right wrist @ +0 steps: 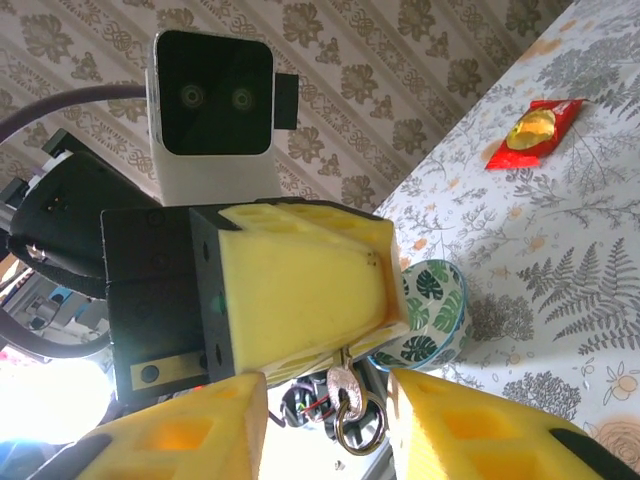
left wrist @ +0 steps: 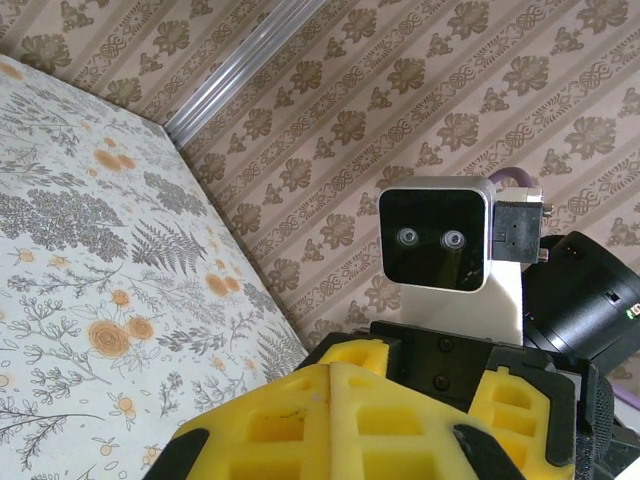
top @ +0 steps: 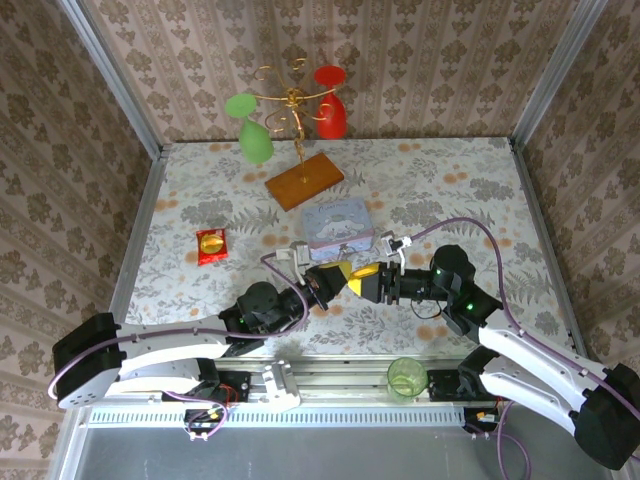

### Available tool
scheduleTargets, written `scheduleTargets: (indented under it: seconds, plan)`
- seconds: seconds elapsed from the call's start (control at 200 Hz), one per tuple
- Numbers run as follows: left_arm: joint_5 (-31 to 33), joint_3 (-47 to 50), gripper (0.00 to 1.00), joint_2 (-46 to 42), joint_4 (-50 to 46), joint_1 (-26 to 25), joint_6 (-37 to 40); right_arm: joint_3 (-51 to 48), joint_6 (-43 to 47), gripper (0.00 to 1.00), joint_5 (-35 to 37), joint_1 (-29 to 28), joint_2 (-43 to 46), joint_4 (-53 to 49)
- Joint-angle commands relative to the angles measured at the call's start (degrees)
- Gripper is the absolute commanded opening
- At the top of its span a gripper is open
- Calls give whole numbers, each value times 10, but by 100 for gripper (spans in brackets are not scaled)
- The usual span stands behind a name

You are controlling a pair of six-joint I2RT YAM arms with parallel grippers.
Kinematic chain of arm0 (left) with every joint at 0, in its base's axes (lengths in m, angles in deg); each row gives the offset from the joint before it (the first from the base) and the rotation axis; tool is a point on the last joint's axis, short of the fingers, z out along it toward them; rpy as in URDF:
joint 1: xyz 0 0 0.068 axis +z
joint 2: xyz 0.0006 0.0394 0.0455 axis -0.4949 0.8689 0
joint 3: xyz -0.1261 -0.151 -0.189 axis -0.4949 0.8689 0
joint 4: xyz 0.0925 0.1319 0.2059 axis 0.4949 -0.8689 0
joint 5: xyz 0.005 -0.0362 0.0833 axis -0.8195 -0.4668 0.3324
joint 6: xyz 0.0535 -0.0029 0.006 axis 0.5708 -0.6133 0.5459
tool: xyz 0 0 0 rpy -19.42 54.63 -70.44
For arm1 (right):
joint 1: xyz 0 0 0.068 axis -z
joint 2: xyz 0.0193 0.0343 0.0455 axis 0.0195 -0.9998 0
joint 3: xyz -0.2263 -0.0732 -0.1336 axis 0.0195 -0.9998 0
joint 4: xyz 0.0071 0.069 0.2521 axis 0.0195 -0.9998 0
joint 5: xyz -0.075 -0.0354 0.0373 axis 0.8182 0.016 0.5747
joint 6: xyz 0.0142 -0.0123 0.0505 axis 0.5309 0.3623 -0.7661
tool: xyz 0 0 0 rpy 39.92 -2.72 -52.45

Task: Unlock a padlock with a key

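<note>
small silver-grey metal key (right wrist: 343, 384) hangs head-down from the lower edge of the left fingers (right wrist: 300, 290), thin steel split ring (right wrist: 358, 428) dangling off its head; blade end is hidden up at the finger edge. brass padlock: can't make it out in any view, so can't tell if it's inside that grip. left fingers are pressed together, seam closed in the left wrist view too. right fingers (right wrist: 470, 430) are apart, one yellow pad each side of the key, gap visible on both sides, not touching it. from the top view the two arms meet tip to tip above the near middle of the floral-cloth counter (top: 450, 190), just in front of the pale blue rectangular tin (top: 337, 226). red-and-yellow snack packet (top: 212, 245) lies flat, well left of the tin. wire stand on a wooden base (top: 304, 180) sits behind the tin, a green glass (top: 255, 140) and a red glass (top: 331, 115) hung on it. leaf-print bowl (right wrist: 430, 310) sits on the cloth, past the left fingers.
</note>
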Motion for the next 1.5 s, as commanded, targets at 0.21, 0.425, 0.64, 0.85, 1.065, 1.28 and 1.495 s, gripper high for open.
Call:
scheduleTargets:
  seconds: [0.21,0.425,0.64,0.85,1.065,1.28,1.495]
  plan:
    - [10,-6,0,-27,4,-6,37,-16,-10,32,0,-12,-17,65]
    - [12,-6,0,-17,12,-7,34,-24,-18,28,6,-18,-19,92]
    - [9,-8,0,1,18,-8,31,-30,-13,14,13,-29,-30,108]
    - [1,-6,0,-2,6,-8,30,-31,5,1,21,-28,-9,66]
    - [-2,13,55,-71,-61,4,53,17,103,0,43,-29,27,-177]
    - [-22,-95,63,-136,-387,12,141,38,126,0,32,-30,11,-235]
    - [-109,-136,44,-102,-438,19,177,57,120,0,14,-31,-16,-226]
